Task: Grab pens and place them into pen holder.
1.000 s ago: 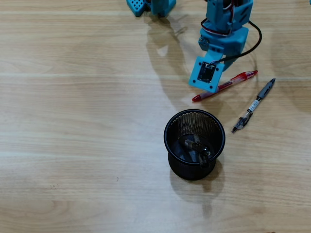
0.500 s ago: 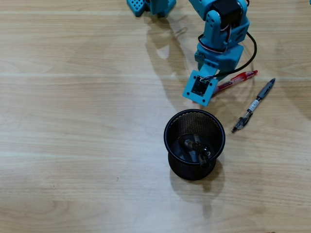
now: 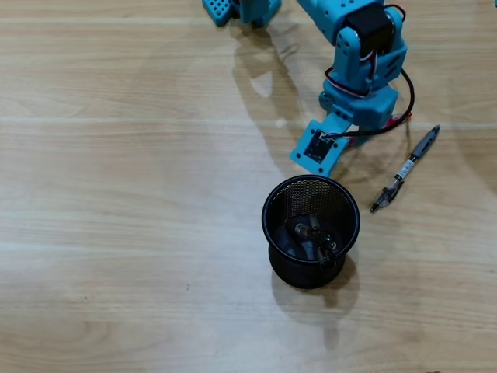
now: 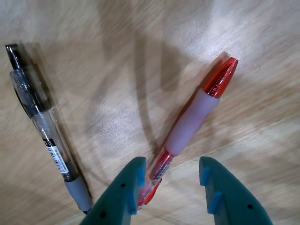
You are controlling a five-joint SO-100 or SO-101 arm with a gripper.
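In the wrist view a red-and-translucent pen (image 4: 187, 123) lies slanted on the wood, its lower end against the inner side of my left finger (image 4: 126, 190). My gripper (image 4: 172, 164) stands open around that end, the right finger (image 4: 225, 194) well apart from the pen. A clear-and-black pen (image 4: 40, 122) lies to the left. From overhead, the arm (image 3: 365, 62) covers nearly all of the red pen (image 3: 401, 118). The clear-and-black pen (image 3: 405, 167) lies to the arm's right. The black mesh pen holder (image 3: 299, 272) stands below the arm with dark pens (image 3: 311, 231) inside.
A second blue piece (image 3: 241, 9) sits at the table's top edge in the overhead view. Bare light wood (image 3: 116, 194) stretches to the left of the holder and below it.
The arm has swung and lowered over the red pen, which lay in full view a second ago and is now almost wholly covered. The other pen and the holder have not moved.
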